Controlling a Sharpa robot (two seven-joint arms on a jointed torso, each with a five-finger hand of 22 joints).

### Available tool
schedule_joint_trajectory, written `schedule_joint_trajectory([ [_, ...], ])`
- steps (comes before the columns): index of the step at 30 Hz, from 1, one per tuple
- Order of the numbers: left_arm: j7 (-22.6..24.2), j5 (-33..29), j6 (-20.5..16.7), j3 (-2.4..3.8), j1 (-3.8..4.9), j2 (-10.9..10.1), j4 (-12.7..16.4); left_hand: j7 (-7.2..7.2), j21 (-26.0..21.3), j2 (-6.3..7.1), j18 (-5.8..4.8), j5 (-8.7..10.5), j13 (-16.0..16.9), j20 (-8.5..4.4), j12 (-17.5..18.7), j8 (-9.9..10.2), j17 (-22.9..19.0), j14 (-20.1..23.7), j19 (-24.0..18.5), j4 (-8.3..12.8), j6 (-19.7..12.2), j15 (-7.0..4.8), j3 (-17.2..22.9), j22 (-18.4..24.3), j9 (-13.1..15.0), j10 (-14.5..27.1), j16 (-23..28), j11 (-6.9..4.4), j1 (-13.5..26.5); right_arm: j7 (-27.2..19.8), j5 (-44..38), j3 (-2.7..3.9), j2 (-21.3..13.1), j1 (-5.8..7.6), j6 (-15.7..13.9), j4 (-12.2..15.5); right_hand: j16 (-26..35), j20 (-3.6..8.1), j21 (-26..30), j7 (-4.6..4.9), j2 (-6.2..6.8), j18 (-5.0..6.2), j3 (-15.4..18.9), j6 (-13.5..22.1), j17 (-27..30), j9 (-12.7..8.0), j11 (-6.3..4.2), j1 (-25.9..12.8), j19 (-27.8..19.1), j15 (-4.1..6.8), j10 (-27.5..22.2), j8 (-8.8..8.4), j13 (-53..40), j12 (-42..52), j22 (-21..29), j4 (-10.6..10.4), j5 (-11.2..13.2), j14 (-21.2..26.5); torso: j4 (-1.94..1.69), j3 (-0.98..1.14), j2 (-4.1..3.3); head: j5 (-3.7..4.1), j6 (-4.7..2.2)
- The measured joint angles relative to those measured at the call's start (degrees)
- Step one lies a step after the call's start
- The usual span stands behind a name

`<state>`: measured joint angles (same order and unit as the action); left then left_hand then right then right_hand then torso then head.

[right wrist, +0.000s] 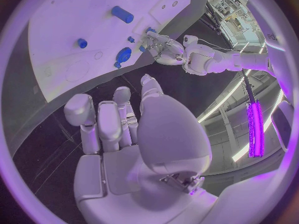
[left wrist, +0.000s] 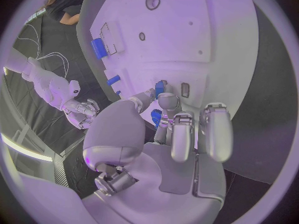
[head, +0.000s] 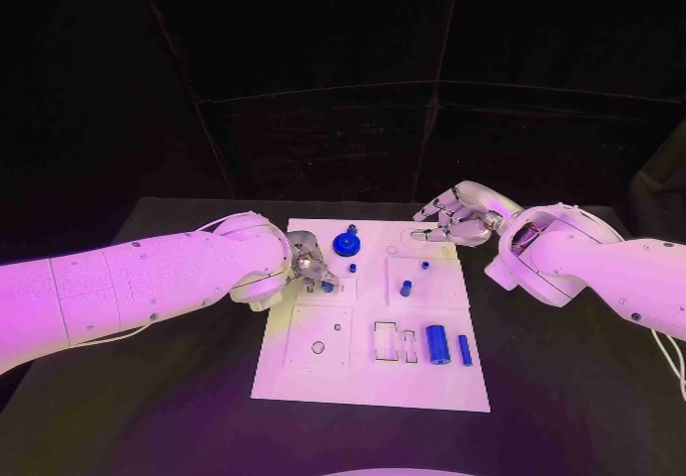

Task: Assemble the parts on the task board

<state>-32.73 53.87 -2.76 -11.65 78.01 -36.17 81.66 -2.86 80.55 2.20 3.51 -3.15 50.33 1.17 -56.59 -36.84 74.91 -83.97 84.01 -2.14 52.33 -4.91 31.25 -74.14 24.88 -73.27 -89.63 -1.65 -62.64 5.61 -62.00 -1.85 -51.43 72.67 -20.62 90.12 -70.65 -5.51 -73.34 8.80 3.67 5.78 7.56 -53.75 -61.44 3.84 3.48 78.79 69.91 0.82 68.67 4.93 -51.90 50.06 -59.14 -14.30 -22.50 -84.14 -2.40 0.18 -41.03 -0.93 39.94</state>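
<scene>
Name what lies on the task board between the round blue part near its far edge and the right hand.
In the head view, bare white task board lies between the round blue part and the right hand, apart from a small mark on its surface; no other part sits there.

A: The task board (head: 375, 372) looks like a smooth white plate, matt to faintly satin, probably plastic. The table (head: 171, 416) under it is a dull black surface, cloth-like, with no shine.

B: And the parts on the board?

A: The blue cylinder (head: 437, 344) near the board's near edge has a smooth, slightly glossy plastic look. The blue round piece (head: 345, 243) at the board's far edge looks the same.

B: The hands?

A: The left hand (head: 312, 268), over the board's left side, is bright silver metal with a sheen; its fingers (left wrist: 182, 134) look smooth and satin. The right hand (head: 455, 222), by the board's far right corner, has the same metallic finish. Both arms wear glossy, smooth white plastic shells.
</scene>
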Motion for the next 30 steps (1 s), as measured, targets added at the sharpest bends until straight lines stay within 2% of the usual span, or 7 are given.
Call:
schedule_joint_trajectory([
  [30,-0.6,1.1,1.4,0.07,0.09,-0.2,0.1,0.06,0.2,0.23,0.01,-0.63,0.4,0.00,-0.4,-0.3,0.0,0.0,0.0,-0.3,0.1,0.00,0.3,-0.5,-0.1,-0.2,0.0,0.01,0.2,0.0,0.0,0.00,0.2,0.00,0.4,-0.1,0.0,0.00,0.0,0.00,0.00,0.00,0.2,0.0,0.1,0.0,0.00,0.0,0.0,0.00,0.0,0.00,0.1,0.0,0.1,-0.2,0.0,0.0,-0.01,-0.02,-0.02,0.10,0.27],
])
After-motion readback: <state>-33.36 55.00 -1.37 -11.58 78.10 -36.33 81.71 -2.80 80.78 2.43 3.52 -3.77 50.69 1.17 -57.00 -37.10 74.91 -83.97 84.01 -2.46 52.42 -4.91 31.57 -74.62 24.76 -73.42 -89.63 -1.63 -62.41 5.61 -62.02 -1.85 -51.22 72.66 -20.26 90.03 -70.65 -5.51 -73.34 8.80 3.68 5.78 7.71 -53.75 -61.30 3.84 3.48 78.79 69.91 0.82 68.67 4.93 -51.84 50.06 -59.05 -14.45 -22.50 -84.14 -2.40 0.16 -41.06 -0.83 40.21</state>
